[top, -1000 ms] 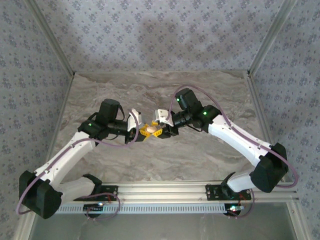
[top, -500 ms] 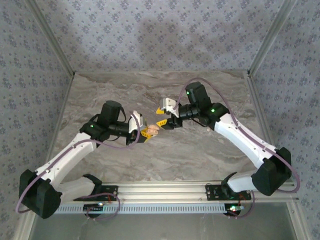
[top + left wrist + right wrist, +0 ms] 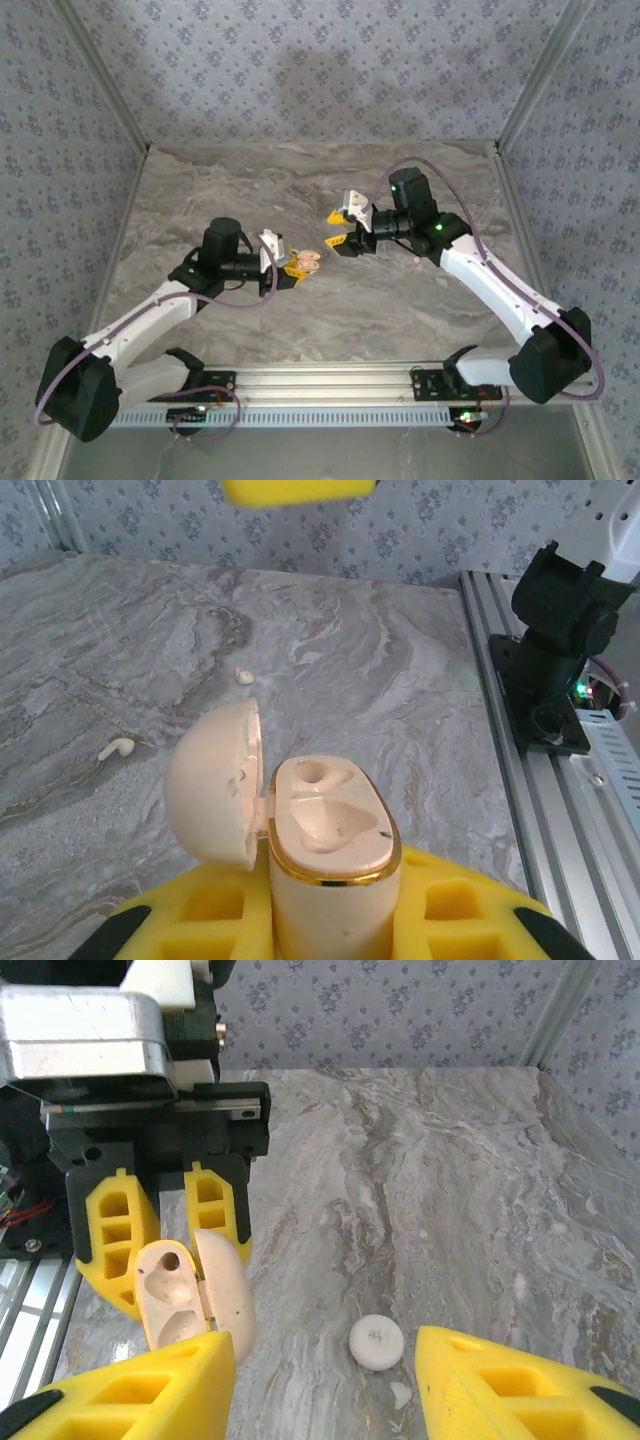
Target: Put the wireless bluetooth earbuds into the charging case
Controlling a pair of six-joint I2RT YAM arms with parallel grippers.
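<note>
My left gripper point(image 3: 287, 266) is shut on the pinkish-tan charging case point(image 3: 306, 259), holding it off the table with its lid point(image 3: 214, 784) swung open. Both sockets in the case point(image 3: 329, 825) show bare. One white earbud point(image 3: 117, 748) lies on the marble to the left, and another tiny white bit point(image 3: 244, 676) lies farther back. My right gripper point(image 3: 338, 229) hangs open a short way right of the case, with nothing between its yellow fingers point(image 3: 140, 1390). In the right wrist view the case point(image 3: 170, 1295) sits at lower left, held between the left gripper's fingers point(image 3: 112, 1230).
A round white disc point(image 3: 377, 1341) lies on the marble below my right gripper, with a small white bit point(image 3: 402, 1394) beside it. Papered walls enclose the table. The aluminium rail point(image 3: 330, 385) and arm bases run along the near edge.
My right gripper has pulled back to the right, away from the case, and its jaws have spread wider. The left arm has drawn the case slightly toward the near edge.
</note>
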